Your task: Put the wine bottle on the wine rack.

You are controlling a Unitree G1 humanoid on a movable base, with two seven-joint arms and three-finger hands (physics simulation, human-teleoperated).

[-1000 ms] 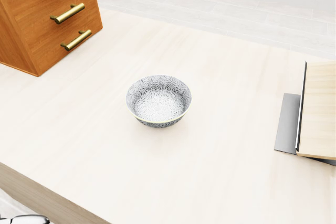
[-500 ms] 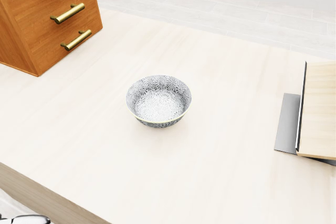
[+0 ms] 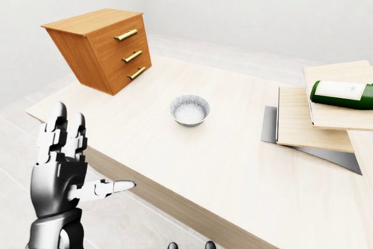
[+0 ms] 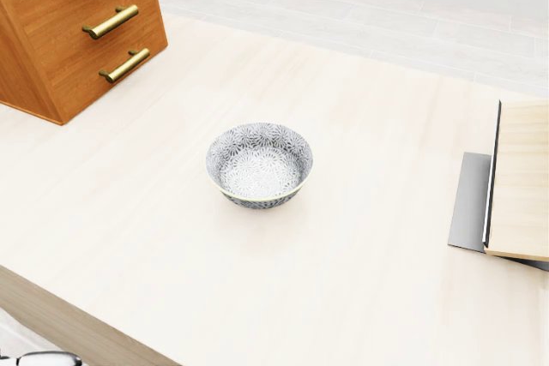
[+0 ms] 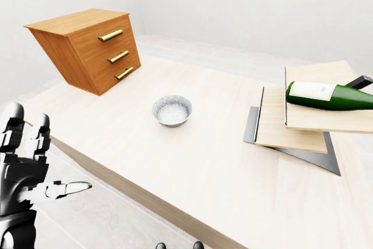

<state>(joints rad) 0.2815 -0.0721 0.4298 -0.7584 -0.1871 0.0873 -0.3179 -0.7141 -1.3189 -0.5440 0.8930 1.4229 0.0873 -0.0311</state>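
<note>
fingers of left hand spread wide, holding nothing, near left off the table. right hand barely seen. wine bottle lying far right on wine rack; may roll off if bumped.

Nothing shifts across the head view over the last second: the patterned bowl sits on the same spot of the counter (drawer chest and camera equally unmoved).

wine bottle neck cut by right edge, right hand barely showing
</note>
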